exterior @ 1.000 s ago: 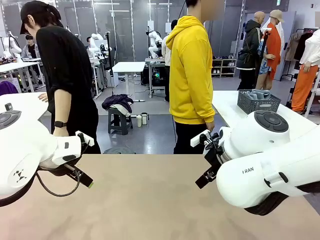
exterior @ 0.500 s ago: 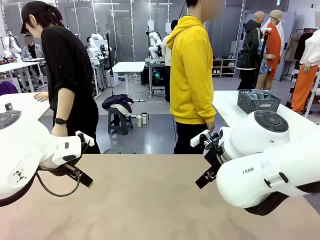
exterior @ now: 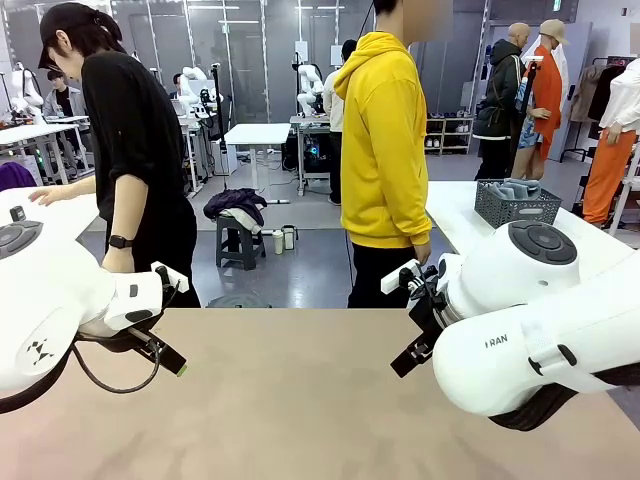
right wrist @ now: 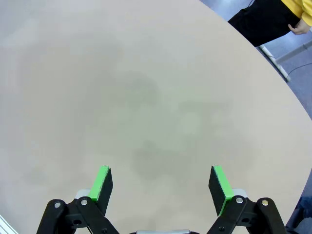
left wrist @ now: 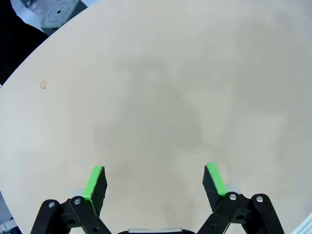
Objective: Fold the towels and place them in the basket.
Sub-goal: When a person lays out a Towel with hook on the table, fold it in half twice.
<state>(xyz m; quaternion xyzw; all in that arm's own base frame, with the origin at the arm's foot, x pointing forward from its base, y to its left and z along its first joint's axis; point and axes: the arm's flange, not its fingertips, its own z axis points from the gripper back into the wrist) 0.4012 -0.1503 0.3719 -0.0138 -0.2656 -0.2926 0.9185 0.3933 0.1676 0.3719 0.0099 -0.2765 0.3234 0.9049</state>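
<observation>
A workshop room with rows of tables stretches behind the beige table (exterior: 300, 400) that both arms lean over. The dark grey basket (exterior: 517, 210), with lattice sides, stands on a white table (exterior: 450, 215) at the far right of the front view, well apart from both arms. A pale grey-blue towel (exterior: 516, 187) lies in it, its folds rising just above the rim.

Nearer, a person in a yellow hoodie (exterior: 383, 150) stands at the far edge of the beige table, turned sideways with an arm hanging down. A person in black (exterior: 135, 150) stands to the left, bent towards another table.

The left hand (exterior: 178, 322) hangs above the left part of the beige table, and the right hand (exterior: 400, 320) above the right part. In its wrist view, the left hand (left wrist: 156, 183) has its green pads (left wrist: 95, 183) spread wide, gripping nothing, over plain table top. The right hand (right wrist: 162, 187) is likewise wide open and holds nothing
</observation>
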